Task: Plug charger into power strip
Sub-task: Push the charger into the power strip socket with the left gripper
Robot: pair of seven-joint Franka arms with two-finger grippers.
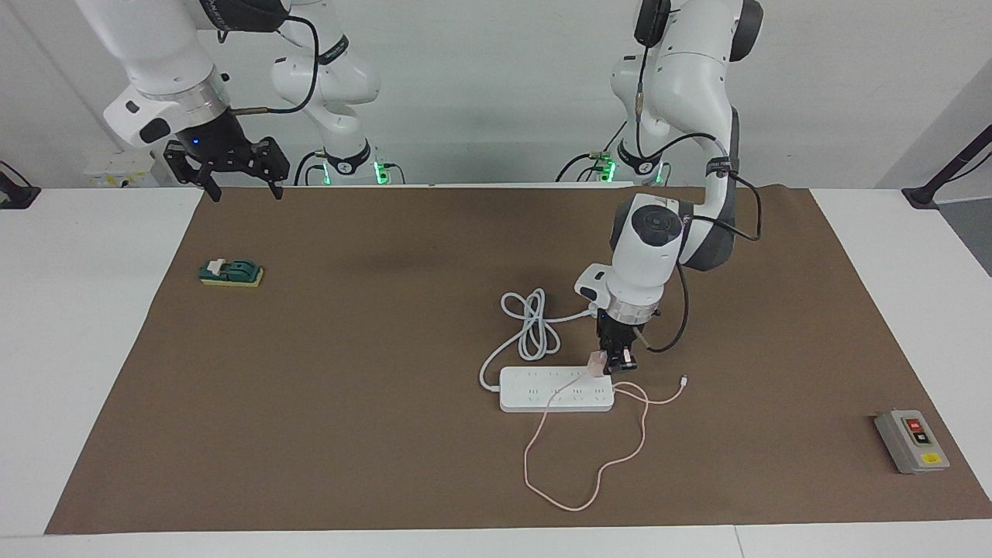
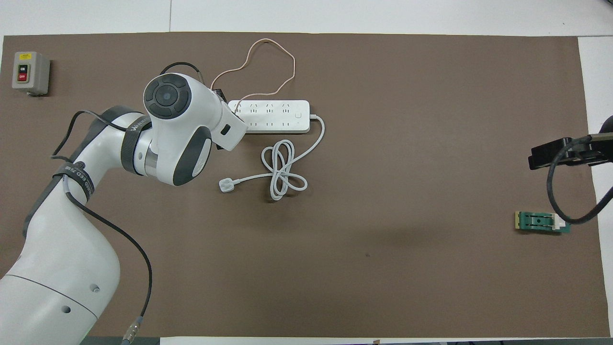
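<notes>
The white power strip (image 1: 542, 397) lies flat on the brown mat; it also shows in the overhead view (image 2: 269, 116). My left gripper (image 1: 614, 363) is shut on the pale-pink charger (image 1: 596, 363) and holds it down at the strip's end toward the left arm's end of the table. I cannot tell whether its prongs are in a socket. Its thin pink cable (image 1: 575, 510) loops over the mat farther from the robots than the strip, as the overhead view (image 2: 293, 62) also shows, and ends in a small white connector (image 1: 683, 380). The wrist hides gripper and charger from above. My right gripper (image 1: 242, 188) waits open and raised.
The strip's thick white cord (image 2: 282, 170) lies coiled nearer to the robots, ending in a three-pin plug (image 2: 226, 185). A grey button box (image 1: 911, 440) sits toward the left arm's end. A green block (image 1: 231, 272) sits toward the right arm's end.
</notes>
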